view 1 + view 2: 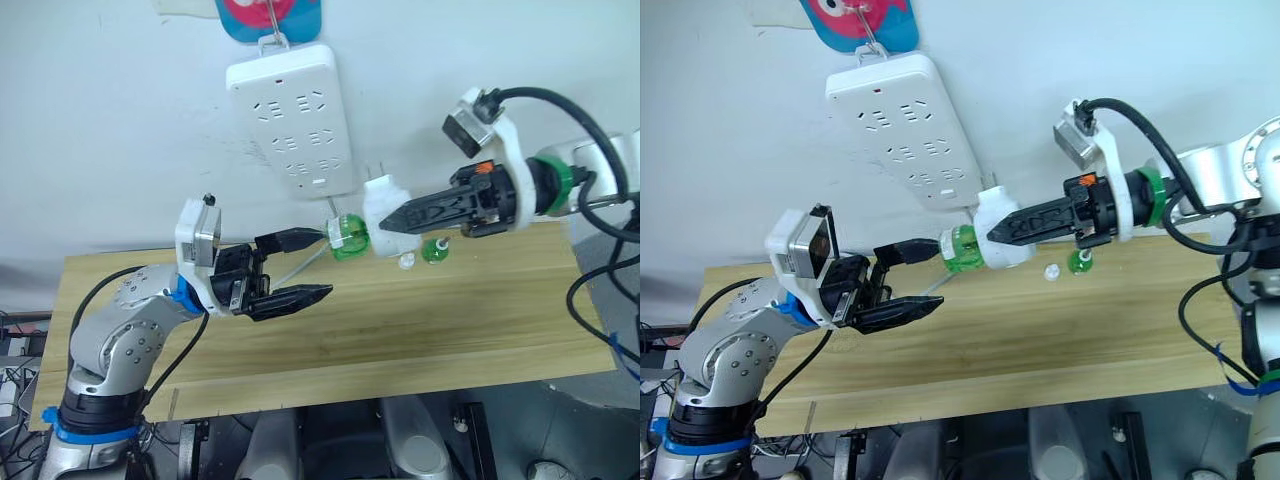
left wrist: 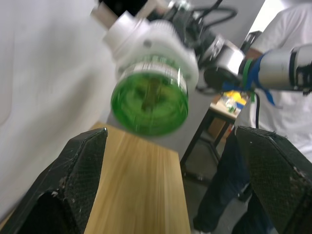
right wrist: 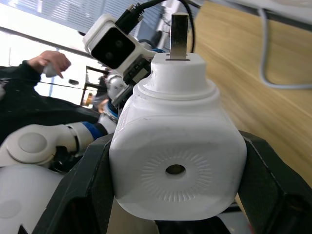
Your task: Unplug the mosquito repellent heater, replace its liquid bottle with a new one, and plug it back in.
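Wooden table (image 1: 420, 330) against white wall, right end effector (image 1: 400, 218) grasping mosquito repellent heater (image 1: 382, 205), left end effector (image 1: 305, 267) released

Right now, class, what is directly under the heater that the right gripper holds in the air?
Under the mosquito repellent heater lies the bare wooden table, with a small green bottle and a white cap nearby. The right gripper covers part of the heater's body.

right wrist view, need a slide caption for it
Right pincer holds the unplugged white heater, plug prong up, over the wooden table.
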Robot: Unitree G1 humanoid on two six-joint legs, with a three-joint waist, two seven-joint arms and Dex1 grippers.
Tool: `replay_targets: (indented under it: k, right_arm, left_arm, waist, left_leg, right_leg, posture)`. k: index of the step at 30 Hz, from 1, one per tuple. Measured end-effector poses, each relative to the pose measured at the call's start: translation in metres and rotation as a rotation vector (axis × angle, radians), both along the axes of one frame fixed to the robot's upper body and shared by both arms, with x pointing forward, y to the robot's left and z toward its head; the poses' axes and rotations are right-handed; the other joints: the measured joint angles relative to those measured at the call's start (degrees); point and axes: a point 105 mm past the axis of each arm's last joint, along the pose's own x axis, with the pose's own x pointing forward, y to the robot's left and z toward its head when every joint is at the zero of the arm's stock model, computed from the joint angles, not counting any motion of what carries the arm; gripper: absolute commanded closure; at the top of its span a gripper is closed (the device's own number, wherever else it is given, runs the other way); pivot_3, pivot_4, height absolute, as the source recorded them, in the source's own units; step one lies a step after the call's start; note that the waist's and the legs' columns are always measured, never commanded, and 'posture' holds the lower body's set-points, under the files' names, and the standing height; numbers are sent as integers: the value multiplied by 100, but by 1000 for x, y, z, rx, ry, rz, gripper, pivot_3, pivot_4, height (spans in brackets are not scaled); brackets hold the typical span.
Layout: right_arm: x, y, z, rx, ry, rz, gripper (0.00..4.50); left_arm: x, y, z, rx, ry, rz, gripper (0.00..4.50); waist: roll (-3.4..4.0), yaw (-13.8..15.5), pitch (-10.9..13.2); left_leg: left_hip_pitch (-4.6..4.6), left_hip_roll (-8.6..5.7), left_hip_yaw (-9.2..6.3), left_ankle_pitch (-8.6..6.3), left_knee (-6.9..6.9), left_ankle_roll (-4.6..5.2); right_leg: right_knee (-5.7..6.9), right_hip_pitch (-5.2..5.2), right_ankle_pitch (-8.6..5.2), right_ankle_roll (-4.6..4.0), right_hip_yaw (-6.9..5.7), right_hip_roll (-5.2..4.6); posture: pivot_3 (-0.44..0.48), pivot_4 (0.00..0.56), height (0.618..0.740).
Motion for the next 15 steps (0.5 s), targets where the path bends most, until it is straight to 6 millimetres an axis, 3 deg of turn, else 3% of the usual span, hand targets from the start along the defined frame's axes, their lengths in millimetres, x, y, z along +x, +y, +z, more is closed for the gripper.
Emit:
replay_targets:
  k: [8, 15]
  right_arm:
    - [2, -4, -15, -250, -42, -35, 1537]
    - [18, -3, -34, -414, -67, -105, 1537]
  left_arm:
    - [14, -5, -14, 160, -22, 92, 52]
    - [26, -13, -18, 253, -73, 143, 52]
  waist:
    - [1, -21, 0]
    - [1, -53, -1]
  left_leg:
    - [-4, 0, 1, 0, 0, 0]
    - [-9, 0, 1, 0, 0, -1]
  right_leg:
    - [1, -6, 0, 0, 1, 0]
    - [3, -9, 0, 0, -1, 0]
  posture:
    - [-289, 289, 740]
    - [-295, 292, 740]
